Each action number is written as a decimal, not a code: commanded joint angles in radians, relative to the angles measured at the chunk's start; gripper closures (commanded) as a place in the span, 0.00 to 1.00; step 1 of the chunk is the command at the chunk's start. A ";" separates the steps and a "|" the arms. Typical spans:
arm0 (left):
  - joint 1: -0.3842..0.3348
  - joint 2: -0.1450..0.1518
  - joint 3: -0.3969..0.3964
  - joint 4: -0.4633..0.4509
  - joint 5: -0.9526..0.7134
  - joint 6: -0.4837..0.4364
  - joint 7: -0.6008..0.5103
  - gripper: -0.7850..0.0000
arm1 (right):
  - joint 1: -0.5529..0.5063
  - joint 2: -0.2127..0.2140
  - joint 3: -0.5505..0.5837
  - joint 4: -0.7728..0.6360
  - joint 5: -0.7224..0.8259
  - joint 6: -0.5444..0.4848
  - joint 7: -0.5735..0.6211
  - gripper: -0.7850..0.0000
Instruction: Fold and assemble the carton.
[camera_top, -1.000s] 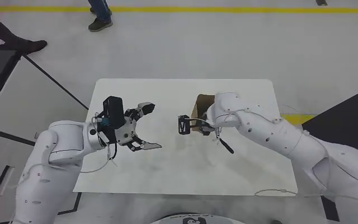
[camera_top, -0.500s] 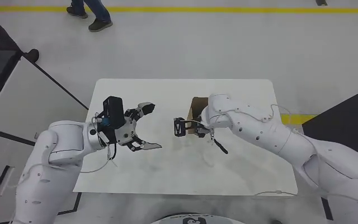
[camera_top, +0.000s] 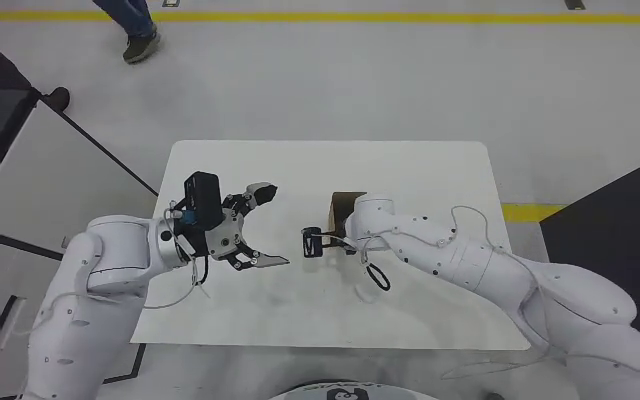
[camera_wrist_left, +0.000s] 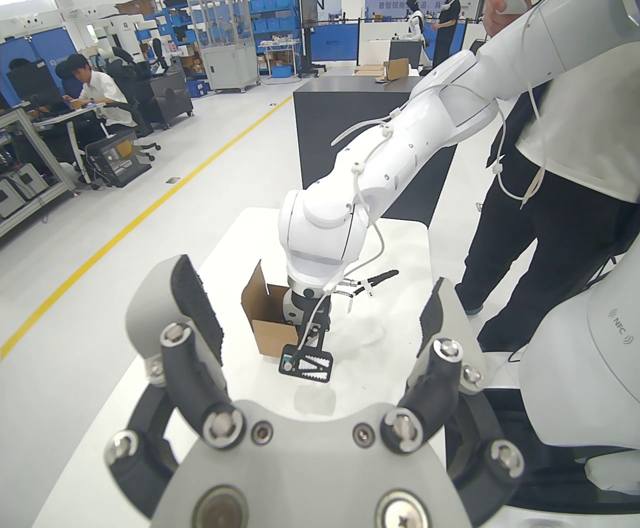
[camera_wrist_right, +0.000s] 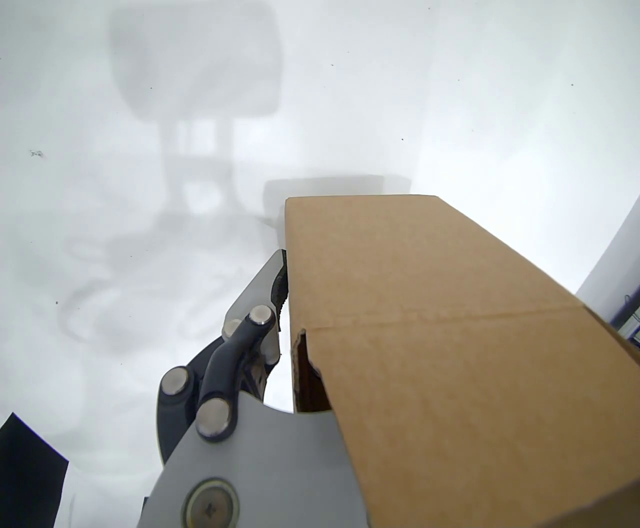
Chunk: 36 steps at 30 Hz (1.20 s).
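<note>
Carton (camera_top: 346, 203) is held by one wall in the shut right gripper (camera_top: 347, 264); left gripper (camera_top: 276, 225) gapes empty.

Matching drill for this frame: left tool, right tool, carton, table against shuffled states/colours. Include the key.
1. left tool
2. right tool
3. carton
4. table

A. white
B. brown, top open
C. shut, carton wall between its fingers
D. open, apart from the carton

Pairs: 1-D, 2-C, 3-B, 4-A
</note>
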 joint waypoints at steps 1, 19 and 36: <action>0.000 0.000 0.000 0.000 0.000 0.000 0.000 0.00 | -0.001 -0.010 0.002 0.014 -0.002 -0.004 -0.003 1.00; 0.000 0.000 0.000 0.000 0.000 0.000 0.000 0.00 | -0.029 -0.051 0.047 0.059 -0.026 -0.011 -0.020 0.57; 0.000 0.000 0.000 0.000 0.000 0.000 0.000 0.00 | -0.219 0.114 0.325 -0.268 -0.043 0.002 -0.074 0.18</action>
